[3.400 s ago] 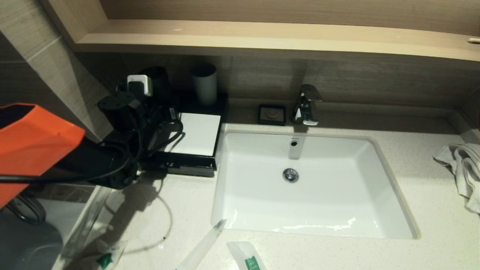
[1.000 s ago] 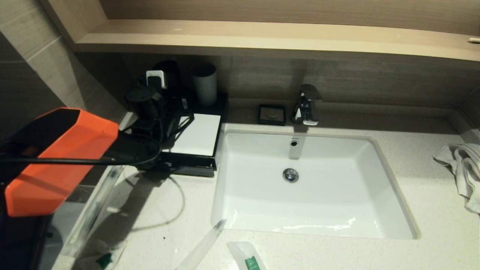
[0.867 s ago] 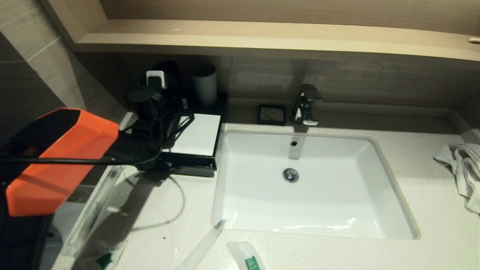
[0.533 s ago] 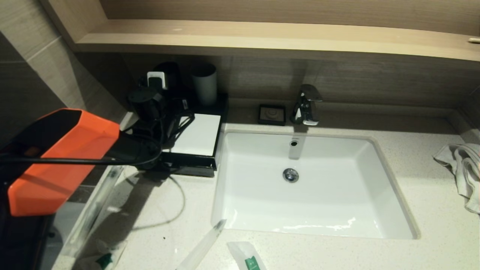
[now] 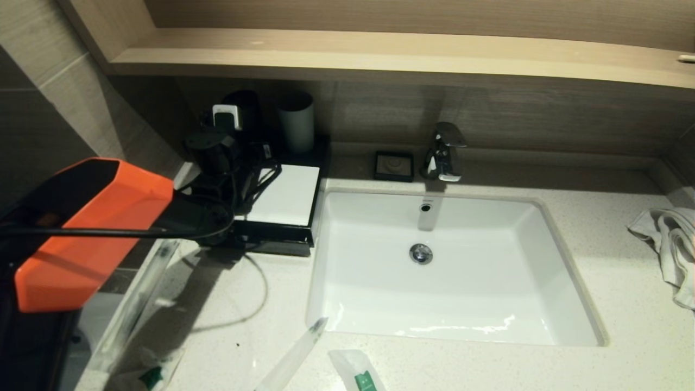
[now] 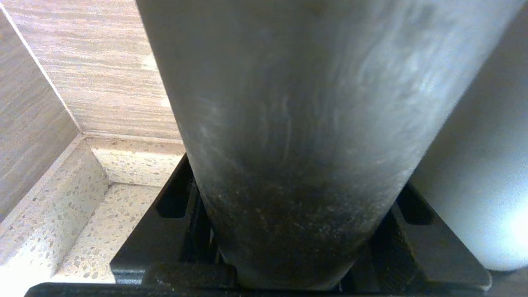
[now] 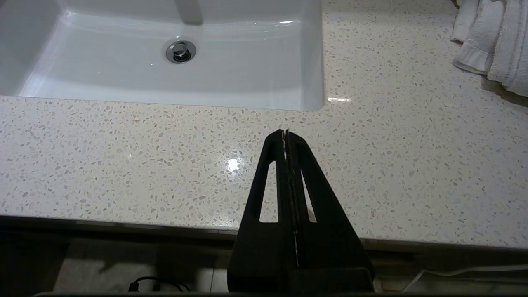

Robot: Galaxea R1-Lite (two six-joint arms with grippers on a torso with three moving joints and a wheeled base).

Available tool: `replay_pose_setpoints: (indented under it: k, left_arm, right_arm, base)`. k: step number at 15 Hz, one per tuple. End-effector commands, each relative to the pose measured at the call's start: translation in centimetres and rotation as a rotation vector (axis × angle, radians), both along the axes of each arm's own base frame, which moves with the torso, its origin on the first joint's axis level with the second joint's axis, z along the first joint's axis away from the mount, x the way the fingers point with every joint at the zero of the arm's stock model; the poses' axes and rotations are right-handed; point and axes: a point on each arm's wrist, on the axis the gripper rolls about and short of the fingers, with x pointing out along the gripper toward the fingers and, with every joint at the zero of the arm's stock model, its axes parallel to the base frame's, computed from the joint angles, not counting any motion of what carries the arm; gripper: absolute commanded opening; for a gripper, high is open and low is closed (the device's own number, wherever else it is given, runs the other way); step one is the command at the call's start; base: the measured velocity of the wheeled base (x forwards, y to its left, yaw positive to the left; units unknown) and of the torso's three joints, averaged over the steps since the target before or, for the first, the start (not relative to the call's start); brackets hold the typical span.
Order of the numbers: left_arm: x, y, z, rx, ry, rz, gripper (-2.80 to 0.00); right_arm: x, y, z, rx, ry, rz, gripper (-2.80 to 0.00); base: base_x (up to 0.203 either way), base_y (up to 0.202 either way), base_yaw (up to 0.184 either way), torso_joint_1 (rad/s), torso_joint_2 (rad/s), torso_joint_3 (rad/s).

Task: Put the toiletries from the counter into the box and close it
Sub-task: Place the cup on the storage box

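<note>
The black box (image 5: 274,239) with a white lid (image 5: 285,194) stands at the counter's back left. My left gripper (image 5: 231,136) reaches past it and is shut on a dark cup (image 5: 242,108). In the left wrist view that cup (image 6: 288,123) fills the space between my fingers (image 6: 173,206), and the gripper (image 6: 293,181) hugs both its sides. Clear toiletry packets lie at the counter's front: a slim one (image 5: 296,353), one with a green label (image 5: 359,373) and a crumpled one (image 5: 152,374). My right gripper (image 7: 285,133) is shut and empty above the counter's front edge.
A light grey cup (image 5: 296,122) stands next to the dark one. The white sink (image 5: 450,266), the tap (image 5: 444,152) and a small black dish (image 5: 393,165) fill the middle. A white towel (image 5: 670,244) lies at the right. A long clear packet (image 5: 138,301) lies at the left edge.
Since 3.4 s ago my left arm has moved right and back, and the dark cup has moved with it. Over the last second it has hardly shifted.
</note>
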Motion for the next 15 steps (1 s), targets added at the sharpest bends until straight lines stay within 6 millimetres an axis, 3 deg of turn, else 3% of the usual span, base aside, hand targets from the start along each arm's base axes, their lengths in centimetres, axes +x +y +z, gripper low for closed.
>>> replay_pose_setpoints:
  k: [1, 14, 15]
  left_arm:
    - [0.3, -0.05, -0.1, -0.001, -0.009, 0.003, -2.8]
    - [0.72, -0.15, 0.12, 0.035, -0.029, 0.018, -2.8]
    - [0.71, -0.15, 0.14, 0.036, -0.031, 0.019, 0.0]
  right_arm:
    - [0.0, 0.0, 0.0, 0.0, 0.0, 0.0, -2.8]
    - [0.0, 0.0, 0.0, 0.0, 0.0, 0.0, -2.8]
    - [0.0, 0.0, 0.0, 0.0, 0.0, 0.0, -2.8]
  base:
    - [0.0, 0.0, 0.0, 0.0, 0.0, 0.0]
    - [0.0, 0.0, 0.0, 0.0, 0.0, 0.0]
    - [0.0, 0.0, 0.0, 0.0, 0.0, 0.0]
